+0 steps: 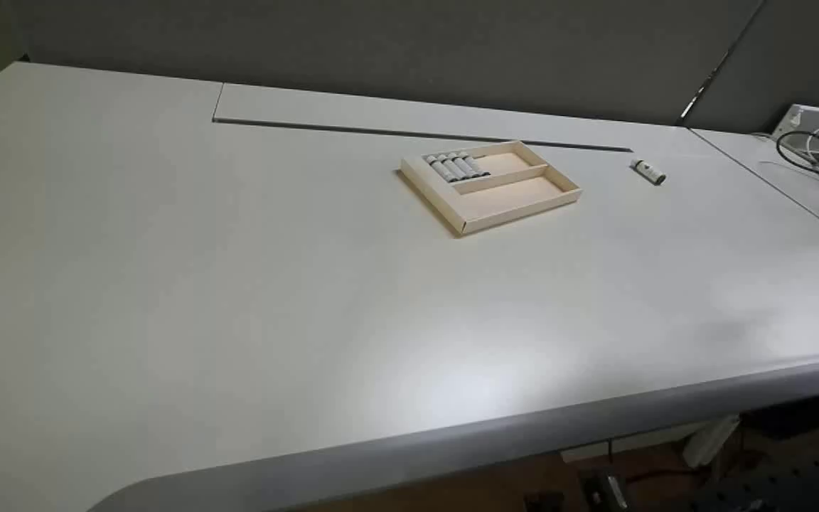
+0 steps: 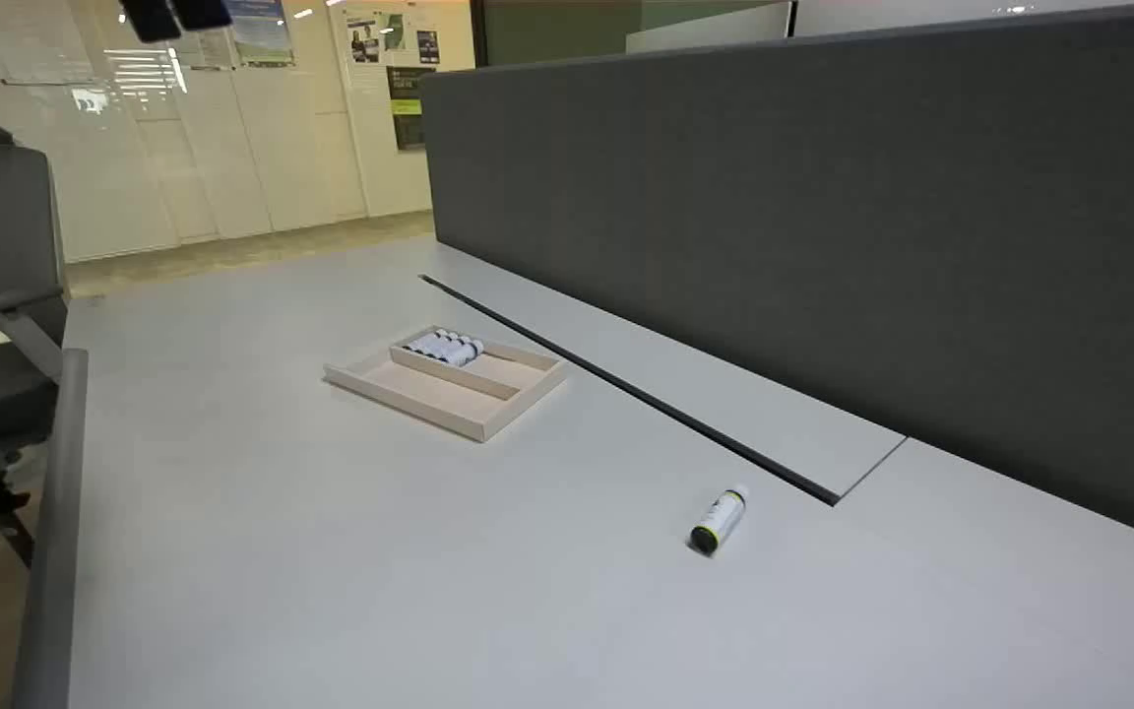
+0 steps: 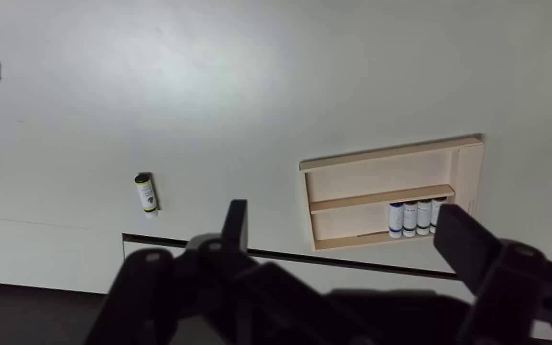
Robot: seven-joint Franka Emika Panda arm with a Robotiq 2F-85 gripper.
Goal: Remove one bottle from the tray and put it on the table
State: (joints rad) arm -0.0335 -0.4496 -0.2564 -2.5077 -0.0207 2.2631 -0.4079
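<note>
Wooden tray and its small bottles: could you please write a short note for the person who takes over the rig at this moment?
Gripper: the black two-finger gripper is open, holding nothing, above the large smooth white-grey table.
Things: the shallow rectangular light-wood tray is on the table; four small white cylindrical bottles lie side by side in one compartment. A white cylindrical bottle with a black end and yellow bands lies on its side on the table, apart from the tray.
Done: one bottle is on the table, as the task wants.
Left: probably nothing; I would not take out a second bottle.
</note>
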